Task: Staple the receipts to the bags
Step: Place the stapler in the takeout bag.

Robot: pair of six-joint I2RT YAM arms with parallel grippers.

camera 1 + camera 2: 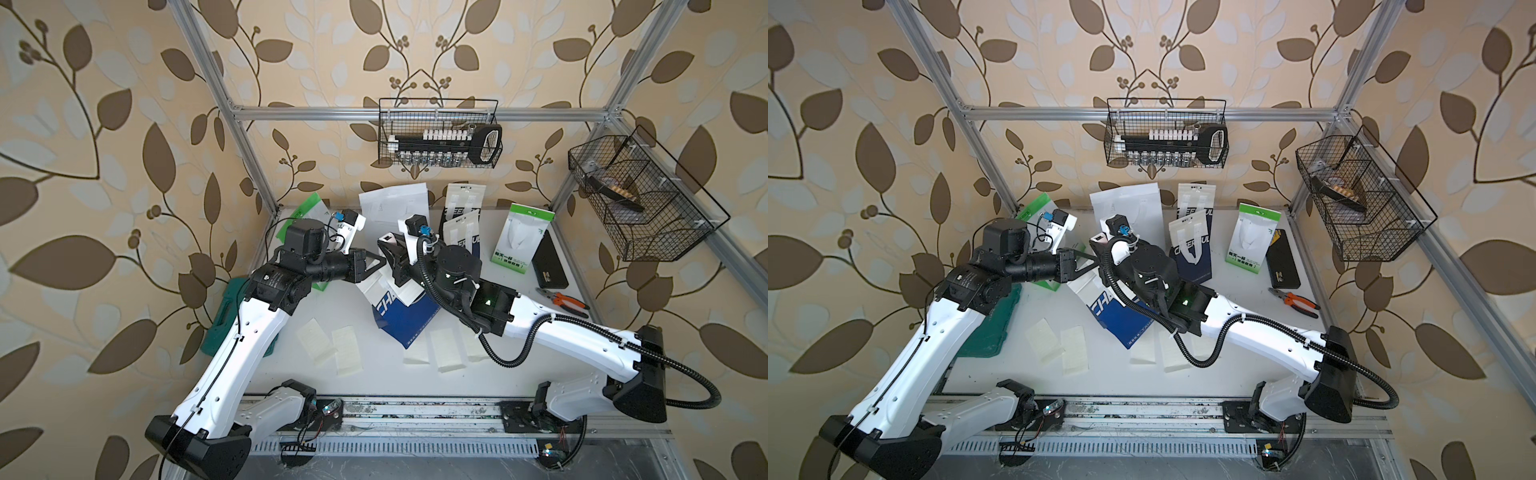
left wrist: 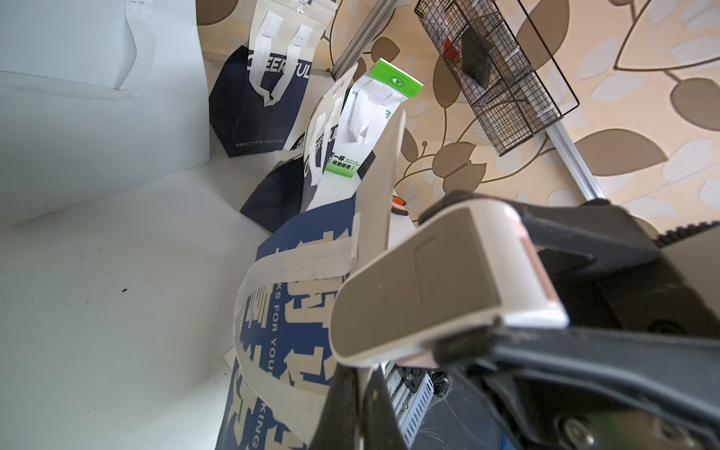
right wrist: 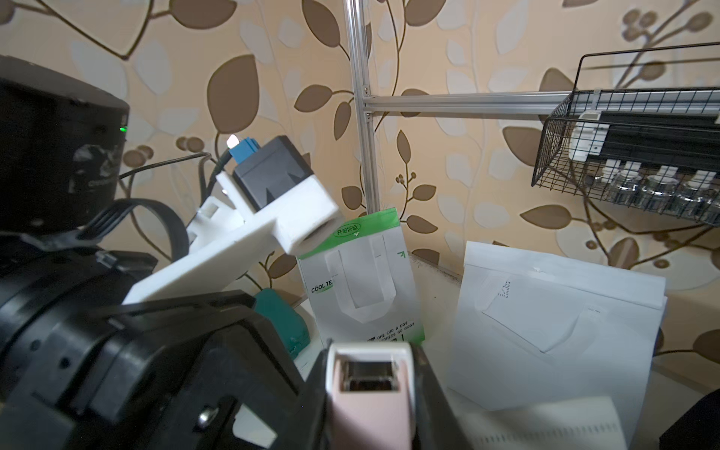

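Centrally above the table, a blue-and-white bag is held up at a slant. Its long axis runs from the navy bottom near the front to the white handled top, which is pointed back toward the two grippers. The left gripper is seen pressed together on a receipt, held edge-on with its long axis rising upright beside the bag's top (whether the bag's edge is also caught cannot be told). The right gripper is clamped on a stapler, white and pink, its front end turned toward the left arm. Five more receipts are laid flat near the front, and five other bags are stood or leaned toward the back of the table
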